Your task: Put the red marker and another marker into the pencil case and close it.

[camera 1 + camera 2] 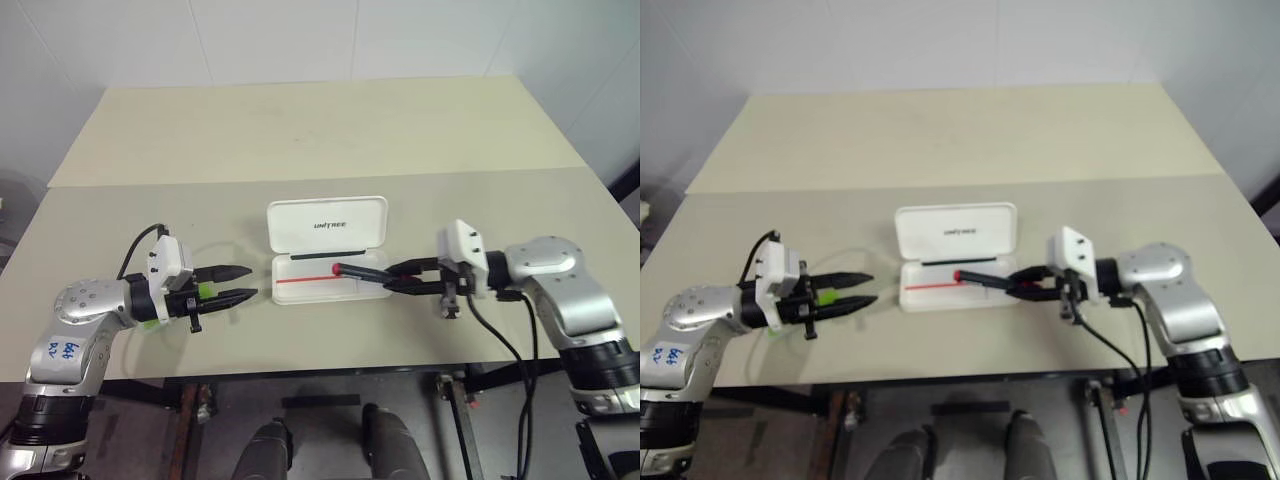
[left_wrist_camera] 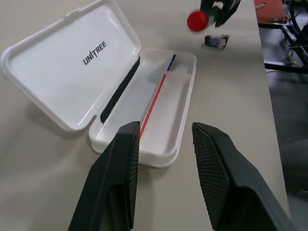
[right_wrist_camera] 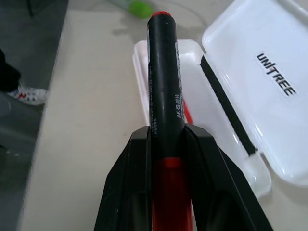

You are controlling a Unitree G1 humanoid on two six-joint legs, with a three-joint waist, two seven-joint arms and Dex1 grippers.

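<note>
Two arms level, pointing inward | right gripper (image 1: pixel 392 280) clamps red marker (image 1: pixel 360 272) over open pencil case (image 1: pixel 327 224), frame centre | left gripper (image 1: pixel 240 283) parted, green marker (image 1: pixel 207 290) between finger bases, centre-left

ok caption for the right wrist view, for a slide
Right gripper shut on the red-and-black marker, poised over the open white plastic pencil case.

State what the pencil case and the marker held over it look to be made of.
The pencil case: likely hard white plastic, smooth and glossy, with thin moulded rims and soft reflections on the lid. The red marker: apparently plastic, a satin black barrel with printed text and red ends showing a faint sheen.
</note>
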